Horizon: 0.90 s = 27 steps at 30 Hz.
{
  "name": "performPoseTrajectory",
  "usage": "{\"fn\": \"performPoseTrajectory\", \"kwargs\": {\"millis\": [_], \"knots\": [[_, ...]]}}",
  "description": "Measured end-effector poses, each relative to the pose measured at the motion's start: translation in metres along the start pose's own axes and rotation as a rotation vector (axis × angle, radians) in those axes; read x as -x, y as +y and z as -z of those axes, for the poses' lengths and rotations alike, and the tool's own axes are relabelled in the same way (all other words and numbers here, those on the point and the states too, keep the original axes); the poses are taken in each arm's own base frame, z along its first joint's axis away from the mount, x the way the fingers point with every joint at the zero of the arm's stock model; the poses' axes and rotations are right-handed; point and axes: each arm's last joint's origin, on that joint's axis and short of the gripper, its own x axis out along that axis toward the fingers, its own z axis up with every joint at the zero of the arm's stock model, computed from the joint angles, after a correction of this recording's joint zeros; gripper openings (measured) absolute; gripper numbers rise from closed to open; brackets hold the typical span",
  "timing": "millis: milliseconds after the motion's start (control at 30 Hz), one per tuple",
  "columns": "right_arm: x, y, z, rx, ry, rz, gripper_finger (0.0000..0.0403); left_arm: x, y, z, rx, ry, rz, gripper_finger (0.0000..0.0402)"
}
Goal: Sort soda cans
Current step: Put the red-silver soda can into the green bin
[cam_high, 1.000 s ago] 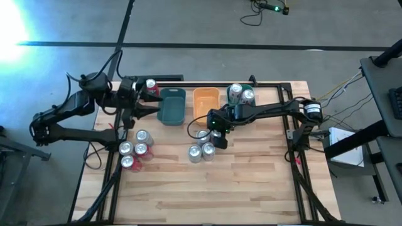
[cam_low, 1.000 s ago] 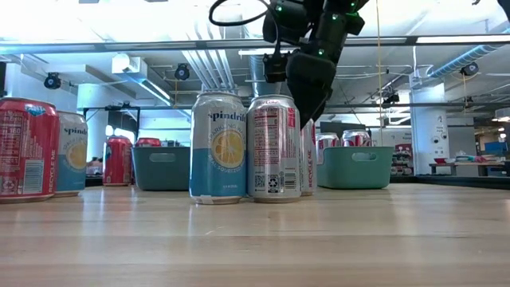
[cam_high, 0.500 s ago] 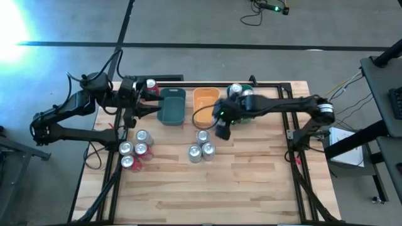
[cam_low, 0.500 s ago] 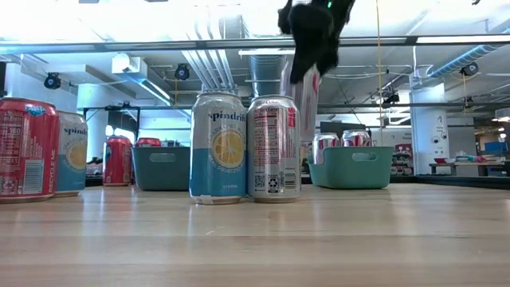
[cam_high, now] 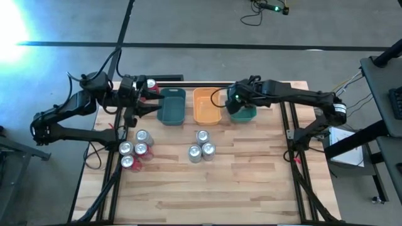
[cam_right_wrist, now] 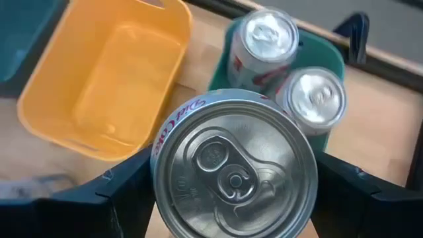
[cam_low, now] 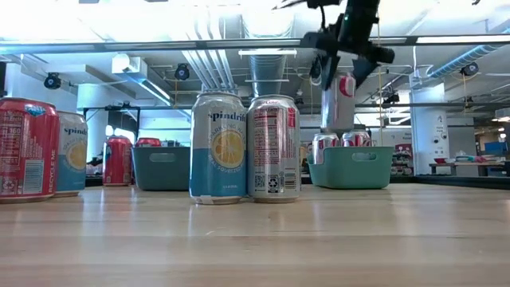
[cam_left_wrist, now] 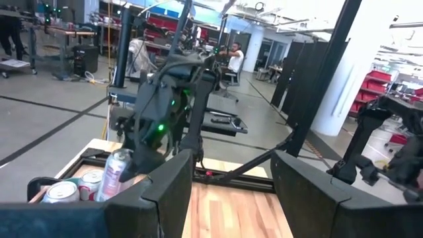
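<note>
My right gripper [cam_high: 235, 102] hangs over the green tray [cam_high: 246, 115] at the far right, shut on a pale soda can with red lettering [cam_low: 339, 100]. Two more pale cans [cam_right_wrist: 268, 33] [cam_right_wrist: 317, 96] stand upright in that tray. Three cans [cam_high: 202, 145] stand in the table's middle and several more [cam_high: 134, 149] at the left. A red can [cam_high: 151, 85] stands at the far left corner. My left gripper [cam_high: 149, 104] waits open beside the teal tray [cam_high: 171, 105], with nothing between its fingers. My right gripper pinches the pale can's side wall near its top [cam_right_wrist: 165, 142] between its two fingers [cam_right_wrist: 125, 192]. The fingers come from above, pointing down. The can hangs upright, its silver top up, lifted clear above the green tray and the cans in it.
An orange tray [cam_high: 206, 105] sits between the teal and green trays along the far edge. The near half of the wooden table [cam_high: 207, 194] holds nothing. Black frame rails [cam_high: 295, 169] run along both sides.
My right gripper has lifted the pale can out of the middle group and carried it up and toward the table's far right, over the green tray. The can has stayed upright. The three other middle cans have stayed in place.
</note>
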Motion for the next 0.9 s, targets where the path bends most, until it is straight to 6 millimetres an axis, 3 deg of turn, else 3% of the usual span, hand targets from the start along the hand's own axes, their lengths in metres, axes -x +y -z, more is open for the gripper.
{"fn": "performPoseTrajectory", "kwargs": {"millis": [233,900], "knots": [[-0.030,0.005,0.012,-0.038,0.044,0.074,0.0302,0.001,-0.001,-0.001,-0.005,-0.004,0.001,0.0190],[-0.096,0.017,0.022,-0.432,-0.007,0.273,0.0304,0.002,-0.001,0.001,-0.005,0.008,0.001,0.0190]]}}
